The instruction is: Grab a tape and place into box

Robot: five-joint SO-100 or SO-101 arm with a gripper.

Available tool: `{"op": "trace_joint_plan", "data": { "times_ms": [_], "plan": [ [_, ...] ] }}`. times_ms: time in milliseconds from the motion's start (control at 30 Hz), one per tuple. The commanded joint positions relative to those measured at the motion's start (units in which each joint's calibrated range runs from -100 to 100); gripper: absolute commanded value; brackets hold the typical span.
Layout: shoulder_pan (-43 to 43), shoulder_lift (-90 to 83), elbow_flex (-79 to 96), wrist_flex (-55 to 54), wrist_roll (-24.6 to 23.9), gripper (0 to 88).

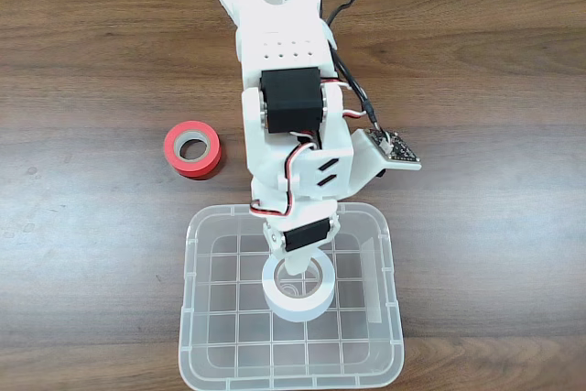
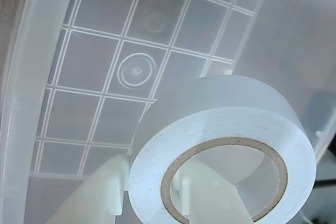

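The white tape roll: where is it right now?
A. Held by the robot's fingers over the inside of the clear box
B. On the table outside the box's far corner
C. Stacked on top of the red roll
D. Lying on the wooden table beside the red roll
A: the white tape roll sits on the fingers above the grid bottom of the clear box, while the red roll lies apart on the table.

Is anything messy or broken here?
No, nothing looks odd. The gripper holds the white tape over the clear box, and the red tape sits flat on the table beside it.
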Motion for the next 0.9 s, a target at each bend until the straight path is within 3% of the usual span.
{"op": "trace_joint_plan", "data": {
  "times_ms": [0,100,300,867],
  "plan": [
    [1.07,-0.19,-6.14,-0.89,-0.14,4.7],
    [1.07,0.37,-6.14,-0.89,-0.14,5.4],
    [1.5,0.53,-6.05,-0.89,0.07,16.6],
    [2.31,-4.94,-8.59,4.5,-0.46,16.0]
  ]
}}
